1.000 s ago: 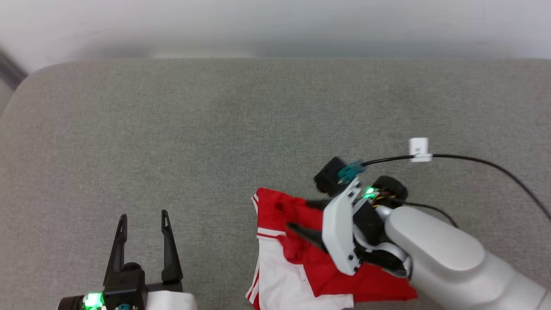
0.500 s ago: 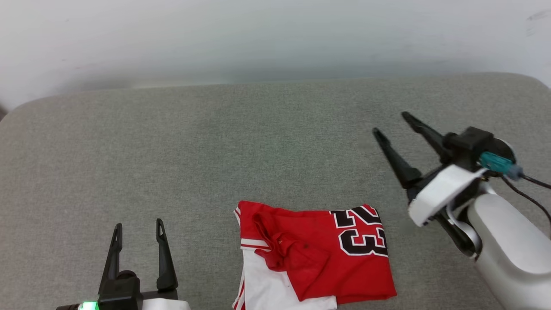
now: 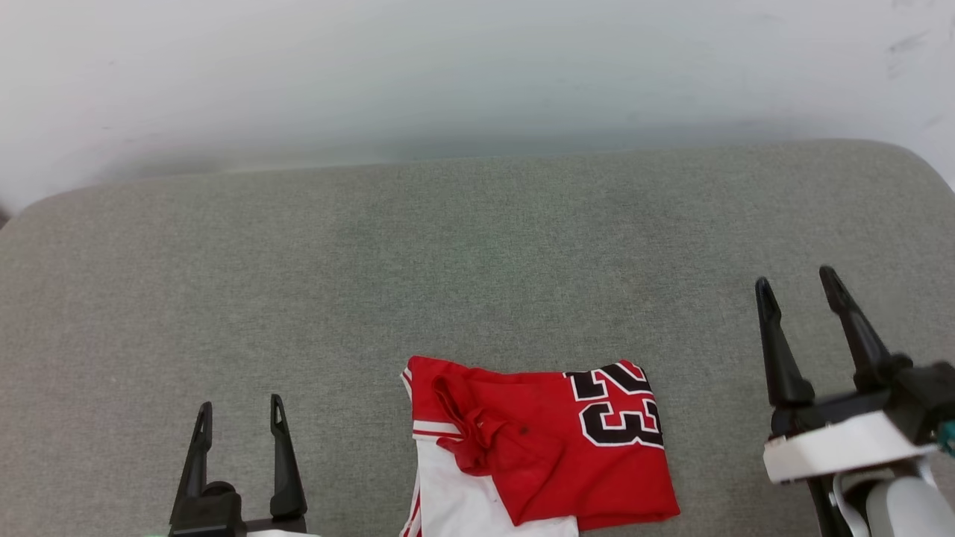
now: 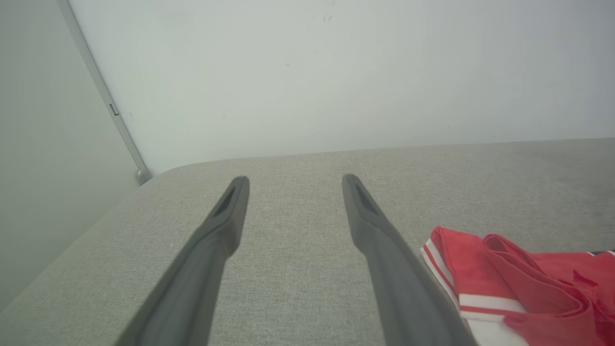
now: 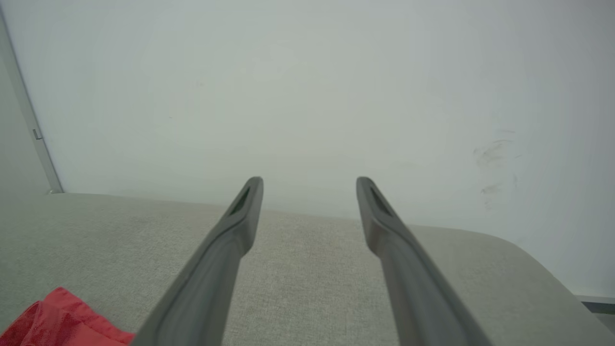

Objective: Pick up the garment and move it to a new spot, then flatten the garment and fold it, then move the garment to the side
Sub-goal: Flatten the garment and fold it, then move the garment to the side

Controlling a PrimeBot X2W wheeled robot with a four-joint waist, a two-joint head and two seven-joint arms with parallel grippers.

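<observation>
I'm seeing left gripper (image 3: 239, 405) and right gripper (image 3: 794, 277) spread, empty; the garment (image 3: 545, 455), bottom centre, is probably lying folded, so I'm aiming to pinch every layer.

At six o'clock I see the red-and-white jersey garment (image 3: 545, 455), soft matt cloth, rumpled, on a grey padded surface (image 3: 373, 298) of coarse woven fabric. My left gripper (image 3: 239, 405) and right gripper (image 3: 794, 277) have smooth dark fingers (image 3: 780, 365), probably matt plastic.

We locate the garment (image 3: 545, 447) on the worktop (image 3: 477, 261), at its near edge, between the left end effector (image 3: 239, 405) and the right end effector (image 3: 794, 277). A wall (image 3: 477, 67) stands behind.
</observation>
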